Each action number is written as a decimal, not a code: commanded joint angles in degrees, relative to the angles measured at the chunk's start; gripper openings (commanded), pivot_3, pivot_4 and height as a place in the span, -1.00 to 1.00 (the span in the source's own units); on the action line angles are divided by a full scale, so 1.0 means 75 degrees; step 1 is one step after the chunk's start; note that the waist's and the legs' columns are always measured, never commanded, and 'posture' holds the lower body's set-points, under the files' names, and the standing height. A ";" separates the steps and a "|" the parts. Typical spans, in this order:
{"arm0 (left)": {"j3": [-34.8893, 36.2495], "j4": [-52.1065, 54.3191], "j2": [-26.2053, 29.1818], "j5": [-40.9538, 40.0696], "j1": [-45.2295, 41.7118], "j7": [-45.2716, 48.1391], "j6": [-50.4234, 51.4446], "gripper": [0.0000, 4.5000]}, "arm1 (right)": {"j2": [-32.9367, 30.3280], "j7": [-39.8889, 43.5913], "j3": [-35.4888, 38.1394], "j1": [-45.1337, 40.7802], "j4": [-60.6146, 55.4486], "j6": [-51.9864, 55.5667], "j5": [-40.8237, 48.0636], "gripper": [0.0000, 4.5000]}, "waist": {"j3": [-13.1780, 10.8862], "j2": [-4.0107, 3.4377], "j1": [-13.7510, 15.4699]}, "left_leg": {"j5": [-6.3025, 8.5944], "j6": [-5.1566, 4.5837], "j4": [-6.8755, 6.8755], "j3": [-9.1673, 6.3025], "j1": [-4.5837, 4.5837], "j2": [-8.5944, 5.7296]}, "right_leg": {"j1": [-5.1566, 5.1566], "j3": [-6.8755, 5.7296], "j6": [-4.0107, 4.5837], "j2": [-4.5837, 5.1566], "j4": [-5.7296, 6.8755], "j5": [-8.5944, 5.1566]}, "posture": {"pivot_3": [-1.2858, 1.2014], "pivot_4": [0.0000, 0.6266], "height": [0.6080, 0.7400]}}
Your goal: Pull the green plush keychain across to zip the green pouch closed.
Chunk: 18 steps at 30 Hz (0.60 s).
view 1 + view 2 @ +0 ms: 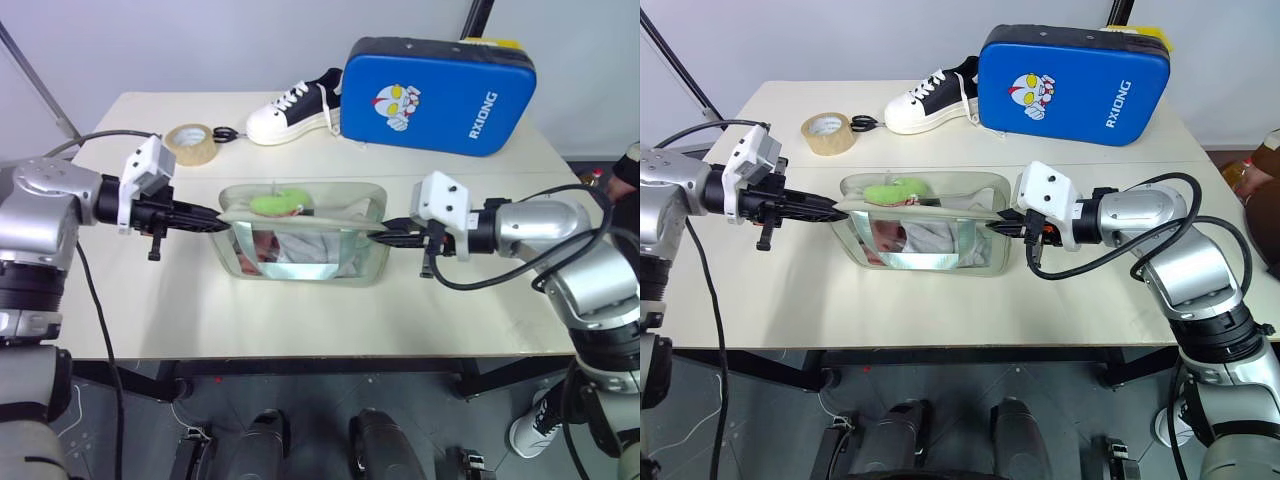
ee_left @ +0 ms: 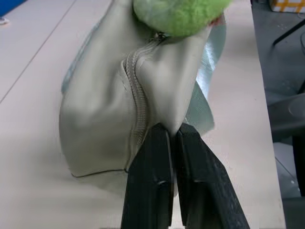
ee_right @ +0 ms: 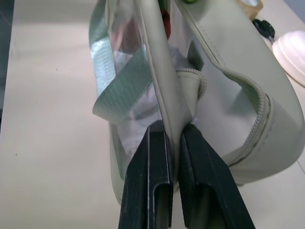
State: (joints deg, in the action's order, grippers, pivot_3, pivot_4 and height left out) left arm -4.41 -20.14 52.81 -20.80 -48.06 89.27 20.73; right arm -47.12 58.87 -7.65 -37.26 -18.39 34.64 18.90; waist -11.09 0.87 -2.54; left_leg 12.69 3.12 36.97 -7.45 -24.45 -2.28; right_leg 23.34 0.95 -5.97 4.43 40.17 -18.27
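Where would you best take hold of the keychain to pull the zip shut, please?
Probably grip the keychain across its fuzzy body, close to where it joins the zipper, coming from above: it lies atop the pouch, near the left end. Both tools, left and right, are pinching the pouch ends, so one must release first.

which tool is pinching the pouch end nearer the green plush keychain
The left tool. It is shut on the green pouch at the end where the green plush keychain sits; the right tool grips the far end.
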 commanded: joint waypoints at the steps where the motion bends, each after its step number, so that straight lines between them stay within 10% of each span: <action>1: 0.0183 0.0147 -0.0061 0.0091 -0.0058 -0.0211 -0.0125 -1.00 | -0.0048 0.0113 0.0326 -0.0251 -0.0256 0.0238 0.0362 -0.66 | 0.0000 0.0000 0.0002 | 0.0000 0.0000 0.0000 0.0000 0.0000 0.0000 | 0.0000 0.0000 0.0000 0.0000 0.0000 0.0000 | 0.03 -0.52 0.32; 9: 0.0187 0.0084 -0.0181 0.0189 -0.0120 -0.0329 -0.0144 -1.00 | -0.0228 0.0523 0.1181 -0.1038 -0.0435 0.1146 0.1804 0.97 | 0.0000 0.0000 0.0006 | 0.0000 0.0000 0.0001 -0.0001 0.0000 -0.0001 | -0.0002 -0.0001 0.0000 0.0002 0.0000 0.0000 | 0.03 -0.52 0.32; 18: 0.0172 0.0021 -0.0342 0.0319 -0.0175 -0.0360 -0.0207 -1.00 | 0.2118 -0.0906 -0.0652 -0.3304 0.0902 0.1052 0.0676 0.97 | 0.0001 -0.0004 -0.0012 | -0.0001 0.0000 -0.0002 -0.0002 0.0006 0.0004 | 0.0003 0.0002 0.0004 -0.0005 0.0006 0.0003 | 0.03 -0.52 0.32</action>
State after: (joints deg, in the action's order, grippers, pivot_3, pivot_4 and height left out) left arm -3.64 -20.23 49.99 -18.49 -48.78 86.38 19.62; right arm -31.95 53.94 -11.81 -59.53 -12.96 43.22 26.30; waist -11.08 0.84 -2.63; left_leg 12.68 3.13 36.98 -7.46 -24.42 -2.26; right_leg 23.38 0.96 -5.95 4.40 40.23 -18.25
